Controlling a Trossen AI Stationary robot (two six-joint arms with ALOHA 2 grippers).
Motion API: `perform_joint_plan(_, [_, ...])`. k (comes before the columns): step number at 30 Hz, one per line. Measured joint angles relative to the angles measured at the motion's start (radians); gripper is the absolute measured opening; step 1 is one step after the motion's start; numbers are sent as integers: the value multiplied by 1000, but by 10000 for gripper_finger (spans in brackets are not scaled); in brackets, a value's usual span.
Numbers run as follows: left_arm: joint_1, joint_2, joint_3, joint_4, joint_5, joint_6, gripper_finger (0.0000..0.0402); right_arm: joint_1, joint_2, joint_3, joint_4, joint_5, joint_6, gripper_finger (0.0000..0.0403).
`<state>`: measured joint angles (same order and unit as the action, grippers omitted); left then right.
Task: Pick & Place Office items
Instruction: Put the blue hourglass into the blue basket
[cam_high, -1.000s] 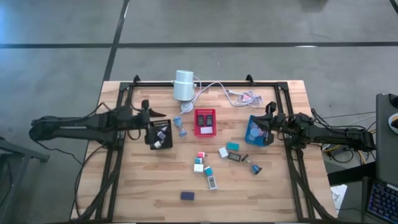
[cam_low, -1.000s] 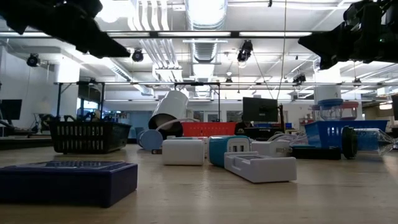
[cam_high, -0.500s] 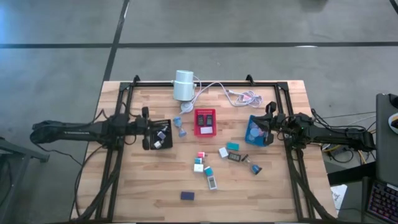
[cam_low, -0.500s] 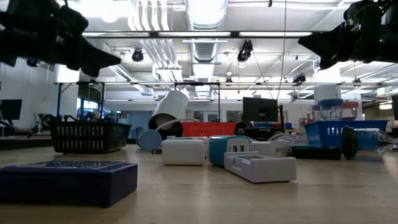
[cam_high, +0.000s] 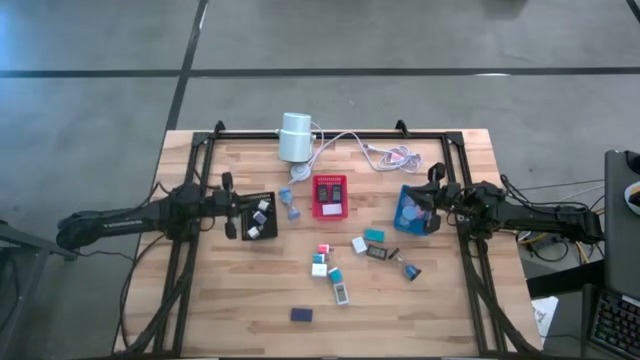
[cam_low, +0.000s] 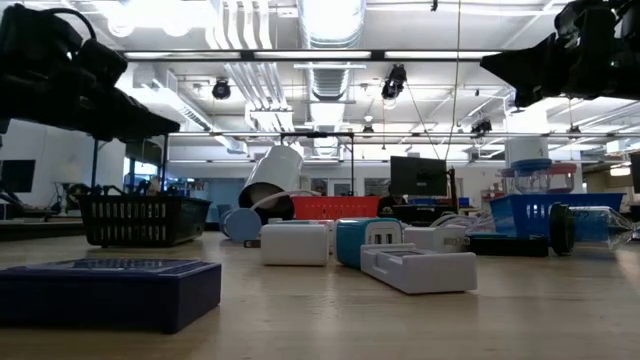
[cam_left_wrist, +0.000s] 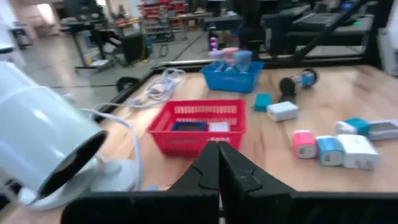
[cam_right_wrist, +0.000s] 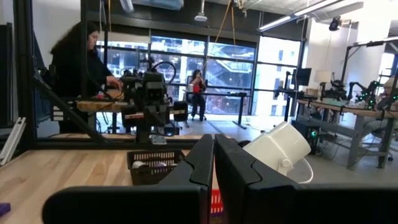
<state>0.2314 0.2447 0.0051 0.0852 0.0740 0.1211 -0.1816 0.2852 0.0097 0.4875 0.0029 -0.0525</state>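
Grippers closed, office items scattered at frame centre

From above you see the left gripper (cam_high: 232, 206) pinched shut, empty, at the black tray (cam_high: 268, 200) left of centre; right gripper (cam_high: 432, 195) shut over the blue tray (cam_high: 404, 224); office items (cam_high: 340, 262) lie lower centre. Your left wrist view shows closed fingers (cam_left_wrist: 211, 167) facing the red tray (cam_left_wrist: 200, 127).

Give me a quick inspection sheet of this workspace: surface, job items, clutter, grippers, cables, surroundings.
Surface: wooden table, black frame rails.
Job's things: office items loose mid-table; some in black tray, red tray, blue tray.
Clutter: white cylinder at the far edge.
Grippers: left gripper shut, empty, beside the black tray; right gripper shut, empty, at the blue tray.
Cables: white cable from the cylinder.
Surroundings: person at a bench.
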Motion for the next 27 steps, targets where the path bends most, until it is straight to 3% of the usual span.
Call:
perform_joint_plan(13, [14,-14,0,18,24,-14,0,0,6,3,-4,0,68,13])
perform_joint_plan(17, [14,-14,0,19,23,-14,0,30,23,93,-114,15,84,13])
perform_joint_plan(22, [14,-14,0,20,23,-11,0,147,126,309,-423,217,119,13])
perform_joint_plan(27, [14,-14,0,35,23,-5,0,341,303,572,-811,502,293,13])
